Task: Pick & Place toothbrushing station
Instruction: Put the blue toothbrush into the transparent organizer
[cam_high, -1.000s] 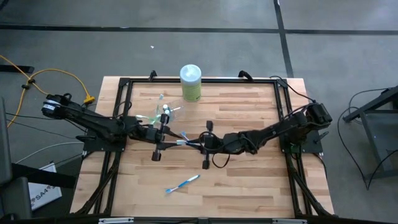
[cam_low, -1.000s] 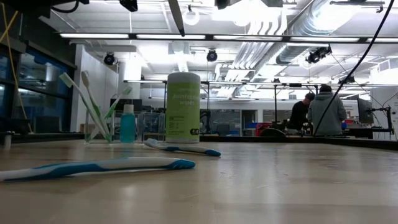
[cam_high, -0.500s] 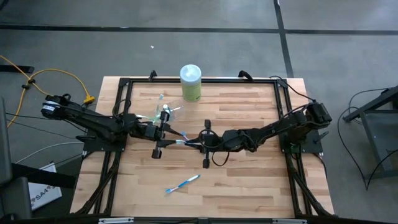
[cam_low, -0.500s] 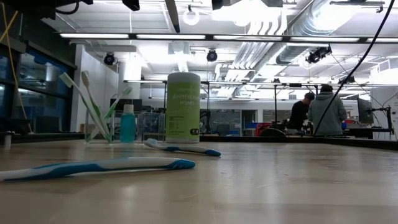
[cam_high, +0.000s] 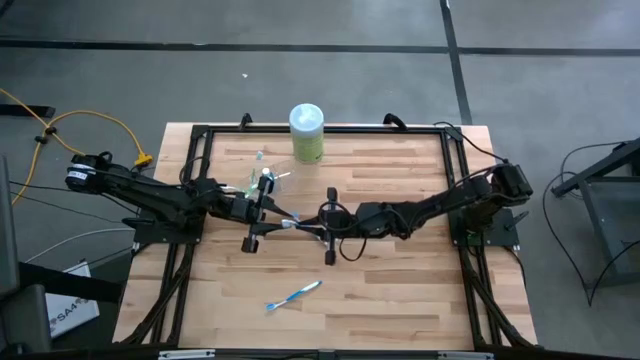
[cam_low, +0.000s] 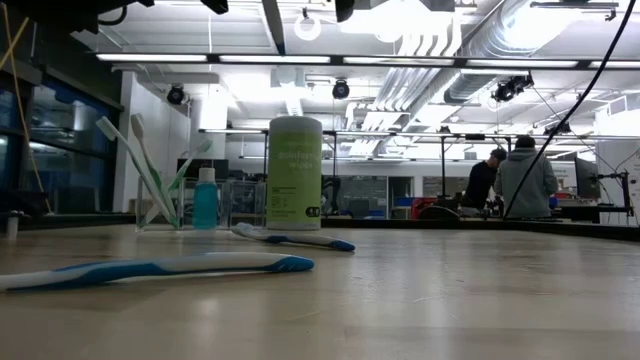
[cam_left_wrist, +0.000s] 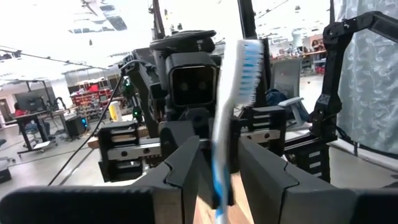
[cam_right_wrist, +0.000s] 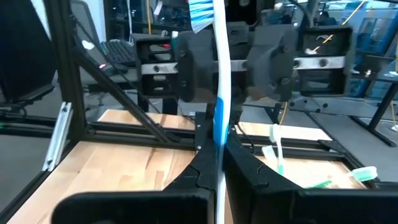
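Both arms stretched high, meeting mid-table. Right gripper (cam_high: 318, 222) clamped tight on blue-white toothbrush (cam_right_wrist: 217, 93); left gripper (cam_high: 268, 212) at its 9 o'clock, fingers (cam_left_wrist: 186, 168) parted around the same brush. Clear cup (cam_high: 258, 182) at 11 o'clock.

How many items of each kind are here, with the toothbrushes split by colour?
Blue toothbrushes: 3 (near one and far one lying on the table, held one in the right gripper)
Green toothbrushes standing in the cup: 3 visible
Clear cup: 1
Small blue bottle: 1
Green canister: 1
Total: 9
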